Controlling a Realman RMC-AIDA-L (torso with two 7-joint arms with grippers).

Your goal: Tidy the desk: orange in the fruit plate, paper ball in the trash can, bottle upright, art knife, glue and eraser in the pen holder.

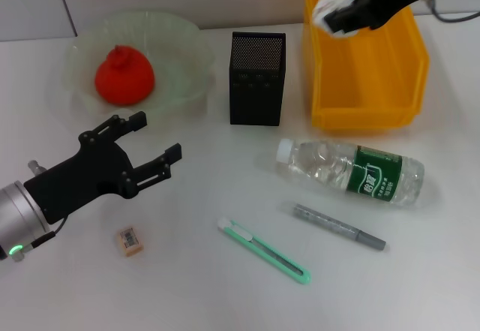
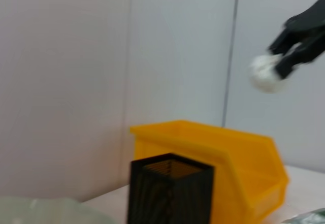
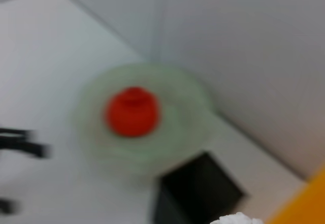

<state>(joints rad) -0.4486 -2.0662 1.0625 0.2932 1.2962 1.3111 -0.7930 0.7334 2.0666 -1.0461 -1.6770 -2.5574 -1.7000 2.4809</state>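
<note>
My right gripper (image 1: 339,17) is shut on the white paper ball (image 1: 327,6), held above the back left corner of the yellow trash can (image 1: 367,113). The left wrist view shows the paper ball (image 2: 264,72) high over the trash can (image 2: 223,153). The orange (image 1: 124,76) sits in the pale-green fruit plate (image 1: 184,34). The black mesh pen holder (image 1: 257,78) stands between plate and can. The bottle (image 1: 349,172) lies on its side. In front of it lie the grey glue (image 1: 339,227) and the mint-green art knife (image 1: 264,251). My left gripper (image 1: 157,136) hangs open, behind the tan eraser (image 1: 129,242).
The white desk runs back to a pale wall behind the plate, holder and can. In the right wrist view the orange (image 3: 133,110) shows in the fruit plate (image 3: 195,94), with the pen holder (image 3: 198,193) nearer.
</note>
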